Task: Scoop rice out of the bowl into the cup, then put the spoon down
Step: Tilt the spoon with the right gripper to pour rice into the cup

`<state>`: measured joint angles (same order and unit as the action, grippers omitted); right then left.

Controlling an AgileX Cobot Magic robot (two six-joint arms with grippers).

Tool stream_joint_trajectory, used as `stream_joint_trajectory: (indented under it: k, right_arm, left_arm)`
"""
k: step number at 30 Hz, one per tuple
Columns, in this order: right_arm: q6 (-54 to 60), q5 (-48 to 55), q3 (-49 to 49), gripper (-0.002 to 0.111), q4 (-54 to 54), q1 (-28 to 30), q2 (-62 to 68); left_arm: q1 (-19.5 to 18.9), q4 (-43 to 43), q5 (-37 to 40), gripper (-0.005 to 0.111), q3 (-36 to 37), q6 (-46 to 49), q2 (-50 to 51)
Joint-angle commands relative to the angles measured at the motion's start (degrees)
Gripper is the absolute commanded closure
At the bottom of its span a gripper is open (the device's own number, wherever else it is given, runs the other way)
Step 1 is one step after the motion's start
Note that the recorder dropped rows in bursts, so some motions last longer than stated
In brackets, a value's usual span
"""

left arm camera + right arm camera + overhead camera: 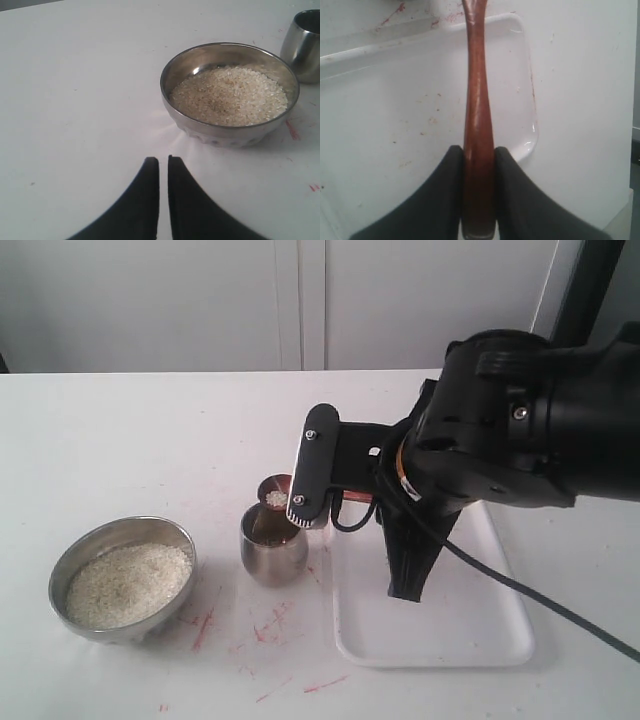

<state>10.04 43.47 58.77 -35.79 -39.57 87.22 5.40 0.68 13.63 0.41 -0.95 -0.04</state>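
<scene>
We noted the right pincer gripping the slim reddish-brown wooden spoon, white rice on its head above the brushed-steel cup, three o'clock of the wide steel bowl. The left pincer was closed, empty. We advised slow, centred tipping.

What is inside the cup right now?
The cup looks dark inside; nothing shows there, but its bottom is hidden. The spoon head, carrying a little rice, is at its far rim.
</scene>
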Motion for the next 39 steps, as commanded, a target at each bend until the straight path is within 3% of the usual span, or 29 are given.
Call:
stream_joint_trajectory:
  k: [1, 39]
  right_arm:
    - [0.4, -0.2, -0.3, 0.107, -2.8, 0.3, 0.6]
    - [9.6, -2.9, -0.2, 0.107, -18.3, 0.2, 2.2]
  left_arm:
    - [-0.1, 0.5, 0.0, 0.092, -0.4, -0.1, 0.0]
    - [-0.1, 0.5, 0.0, 0.092, -0.4, -0.1, 0.0]
